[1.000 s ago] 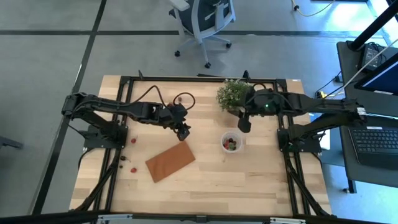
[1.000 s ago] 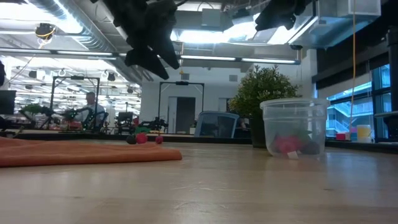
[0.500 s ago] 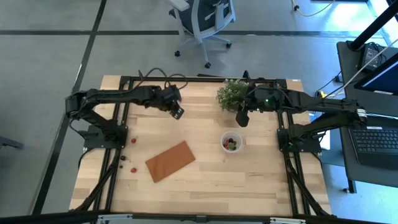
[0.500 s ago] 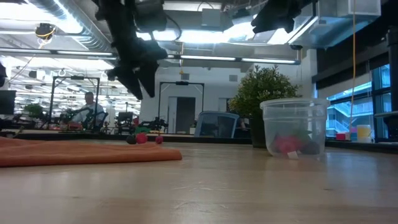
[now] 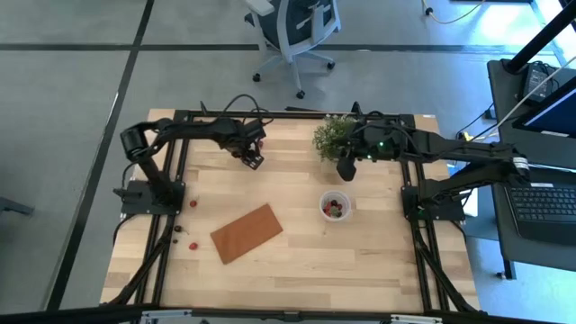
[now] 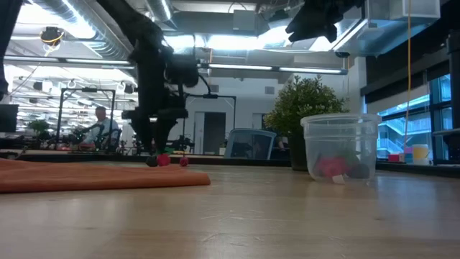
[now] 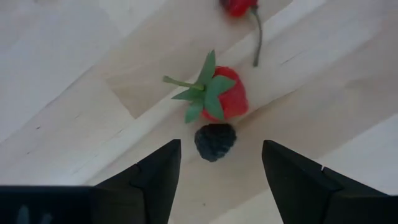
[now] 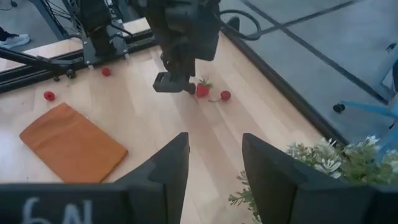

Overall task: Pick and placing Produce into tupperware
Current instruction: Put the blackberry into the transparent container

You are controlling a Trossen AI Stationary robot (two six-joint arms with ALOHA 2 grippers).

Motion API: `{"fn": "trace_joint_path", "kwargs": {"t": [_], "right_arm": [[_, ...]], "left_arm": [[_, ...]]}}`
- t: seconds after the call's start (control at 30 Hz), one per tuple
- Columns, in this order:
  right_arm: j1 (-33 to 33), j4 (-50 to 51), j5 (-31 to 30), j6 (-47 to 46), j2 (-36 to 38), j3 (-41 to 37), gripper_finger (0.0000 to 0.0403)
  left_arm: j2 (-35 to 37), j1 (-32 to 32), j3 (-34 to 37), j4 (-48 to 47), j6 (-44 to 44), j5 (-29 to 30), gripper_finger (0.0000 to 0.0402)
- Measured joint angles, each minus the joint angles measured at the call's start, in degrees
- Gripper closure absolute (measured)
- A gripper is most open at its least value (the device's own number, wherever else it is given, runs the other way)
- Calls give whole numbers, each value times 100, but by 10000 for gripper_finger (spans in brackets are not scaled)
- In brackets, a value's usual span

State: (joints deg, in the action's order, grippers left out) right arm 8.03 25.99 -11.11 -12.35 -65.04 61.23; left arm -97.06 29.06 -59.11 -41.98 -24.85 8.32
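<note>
My left gripper (image 5: 254, 160) hangs open, low over the table near its far edge. In the left wrist view its fingers stand on either side of a dark berry (image 7: 216, 142) without touching it. A red strawberry (image 7: 219, 96) with a green top lies just beyond the berry, and another red piece (image 7: 239, 6) with a stem lies farther off. The tupperware (image 5: 336, 205), a small clear cup, stands on the table right of centre with red and dark pieces inside (image 6: 333, 167). My right gripper (image 5: 345, 168) is open, up in the air between the cup and the plant.
A bushy green potted plant (image 5: 335, 137) stands near the far edge beside my right gripper. A flat brown cloth (image 5: 247, 232) lies left of the cup. More red pieces (image 5: 192, 203) (image 5: 193, 244) lie near the table's left edge. An office chair stands beyond the table.
My left gripper has moved from above the cloth's far corner toward the table's far edge and come down to the fruit pieces there. My right gripper has drawn back a little toward the plant.
</note>
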Motion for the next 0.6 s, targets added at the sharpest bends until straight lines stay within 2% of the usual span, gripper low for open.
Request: {"fn": "trace_joint_path", "kwargs": {"t": [0.2,0.37,0.6], "right_arm": [[0,-71,0,-109,-167,-2,251],[0,-122,2,-111,-256,-2,251],[0,-160,2,-108,-286,-2,251]], "left_arm": [[-328,110,0,138,222,-79,182],[-550,170,-8,199,300,-379,182],[-594,170,-22,202,303,-372,182]]}}
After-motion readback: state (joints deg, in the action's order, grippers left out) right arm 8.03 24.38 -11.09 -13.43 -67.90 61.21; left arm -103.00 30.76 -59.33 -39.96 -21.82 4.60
